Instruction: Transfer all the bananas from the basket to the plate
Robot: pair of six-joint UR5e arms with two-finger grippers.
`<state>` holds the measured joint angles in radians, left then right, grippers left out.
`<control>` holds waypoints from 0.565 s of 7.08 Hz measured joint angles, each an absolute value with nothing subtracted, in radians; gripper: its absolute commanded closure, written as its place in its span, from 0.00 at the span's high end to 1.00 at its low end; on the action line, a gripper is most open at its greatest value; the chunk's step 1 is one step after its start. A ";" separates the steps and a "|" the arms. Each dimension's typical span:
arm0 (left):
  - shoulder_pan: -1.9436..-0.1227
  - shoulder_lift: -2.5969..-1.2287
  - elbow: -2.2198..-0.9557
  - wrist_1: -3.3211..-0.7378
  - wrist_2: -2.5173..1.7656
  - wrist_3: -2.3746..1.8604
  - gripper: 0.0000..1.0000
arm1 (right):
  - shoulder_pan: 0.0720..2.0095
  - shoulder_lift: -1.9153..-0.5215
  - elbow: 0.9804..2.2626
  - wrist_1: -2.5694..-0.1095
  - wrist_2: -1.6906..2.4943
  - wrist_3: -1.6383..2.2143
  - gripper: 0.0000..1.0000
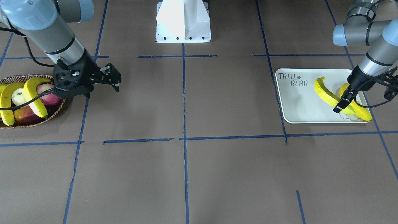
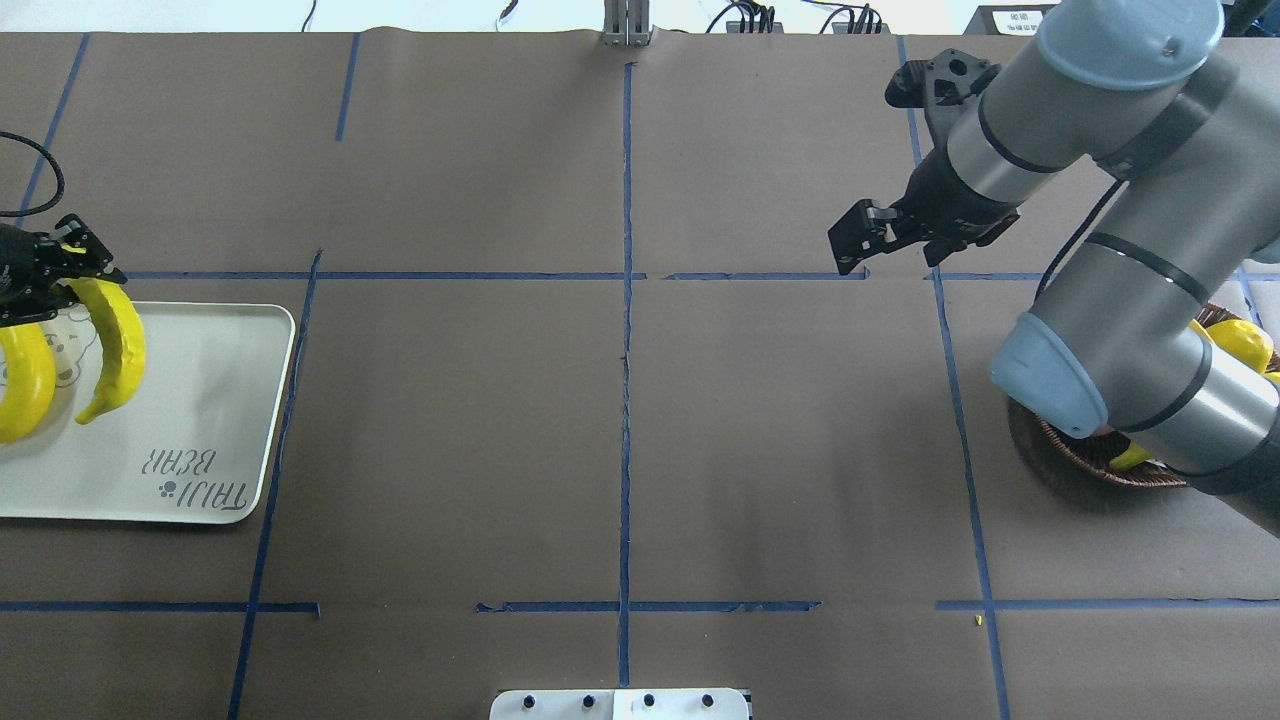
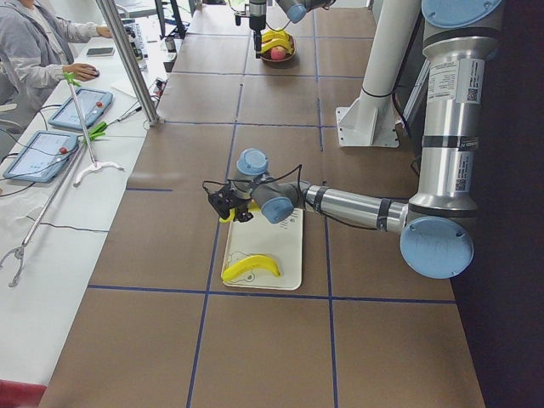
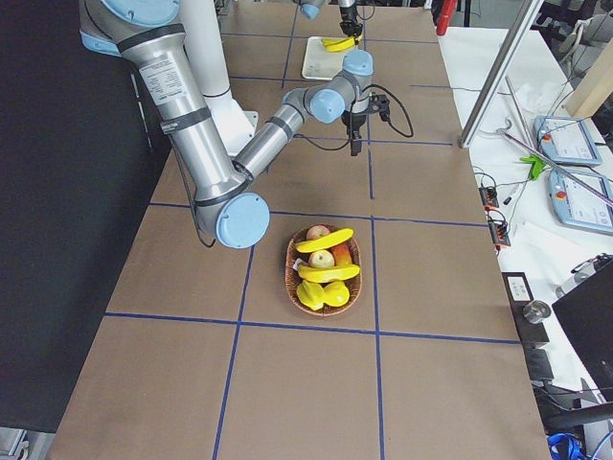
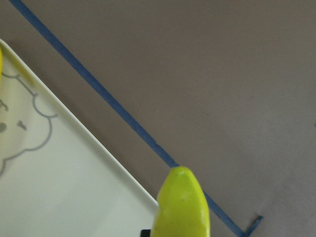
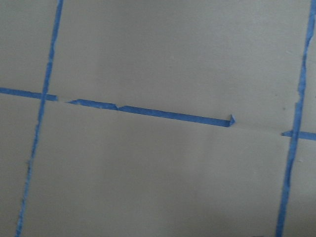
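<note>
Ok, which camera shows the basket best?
Exterior right: the whole basket lies unobstructed there. Front-facing crops it at the edge, overhead hides most under the right arm, exterior left shows it tiny, wrist cameras miss it.

Wide bare table (image 1: 230, 102) between basket (image 1: 34, 123) and plate (image 1: 298, 102), an open lane. The right arm (image 2: 1120, 330) hangs over the basket, blocking it from above. At the plate, one banana lying on it and another held above it by the left gripper (image 1: 341, 106) crowd one end; the lettered end lies bare.
</note>
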<state>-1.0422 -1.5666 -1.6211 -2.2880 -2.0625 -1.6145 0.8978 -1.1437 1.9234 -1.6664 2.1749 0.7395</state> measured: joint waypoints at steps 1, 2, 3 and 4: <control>-1.049 -1.564 -1.554 -2.336 -2.063 -1.577 0.02 | 0.937 -1.170 1.939 -1.717 2.199 0.649 1.00; -1.052 -1.564 -1.488 -2.402 -2.063 -1.558 0.19 | 0.967 -1.189 1.951 -1.763 2.212 0.570 1.00; -1.054 -1.564 -1.446 -2.448 -2.063 -1.550 0.77 | 0.986 -1.206 1.956 -1.786 2.216 0.515 1.00; -1.056 -1.564 -1.424 -2.470 -2.063 -1.517 1.00 | 0.996 -1.220 1.958 -1.795 2.217 0.482 1.00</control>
<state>-1.0556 -1.5641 -1.4240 -2.4697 -2.0632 -1.5170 0.9957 -1.2196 1.9580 -1.7954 2.2170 0.4823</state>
